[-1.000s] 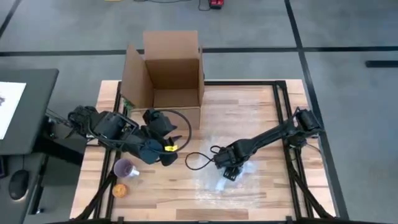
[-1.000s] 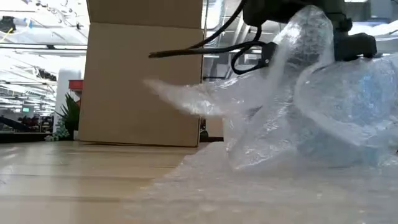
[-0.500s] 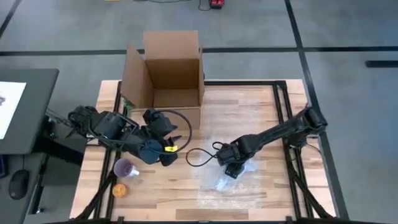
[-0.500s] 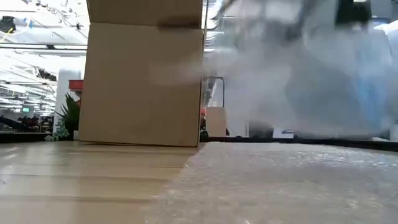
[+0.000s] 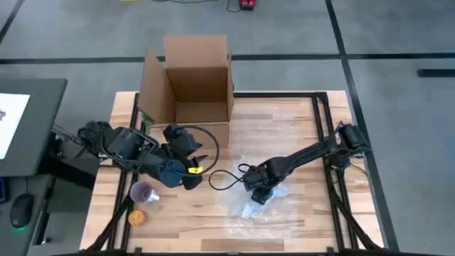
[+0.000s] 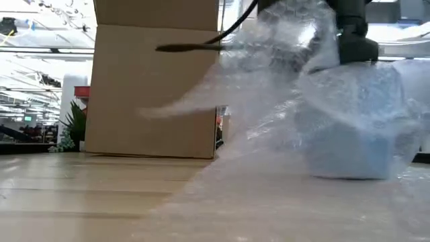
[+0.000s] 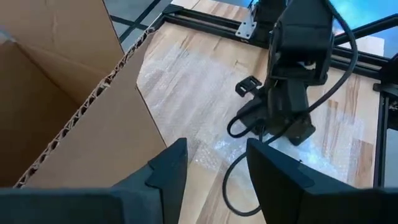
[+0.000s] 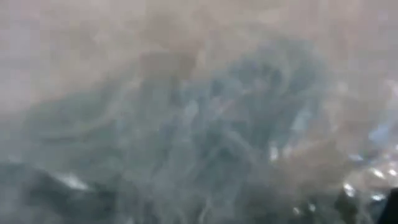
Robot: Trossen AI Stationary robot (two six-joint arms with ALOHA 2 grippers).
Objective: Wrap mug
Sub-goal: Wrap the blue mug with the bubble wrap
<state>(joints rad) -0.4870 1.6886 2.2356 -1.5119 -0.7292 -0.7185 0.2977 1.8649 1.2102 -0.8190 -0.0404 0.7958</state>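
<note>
Wrap looked partly done. The mug (image 6: 349, 131), pale blue, sat on the surface (image 5: 284, 128) at about 5 o'clock from centre, already covered by bubble wrap (image 6: 269, 87) w/ a loose flap trailing toward 9 o'clock in the low view. The right claw (image 5: 259, 193) was pressed down onto the bundle from above; whether its fingers were spread or closed on the wrap I couldn't tell, plastic hid them. Judging by the loose flap, left to do: tuck the remaining sheet around the mug and close it up.

Left claw (image 7: 214, 165) hung at 9 o'clock, near the open cardboard box (image 5: 192, 85), fingers apart, holding nothing.

Surface: light wood planks in a black frame, box at 11 o'clock, a purple cup (image 5: 144, 192) and a small orange object (image 5: 137, 217) at 8 o'clock. Room beyond: grey floor w/ dark tape lines; low view showed bright office-type space and a plant (image 6: 70, 128).
</note>
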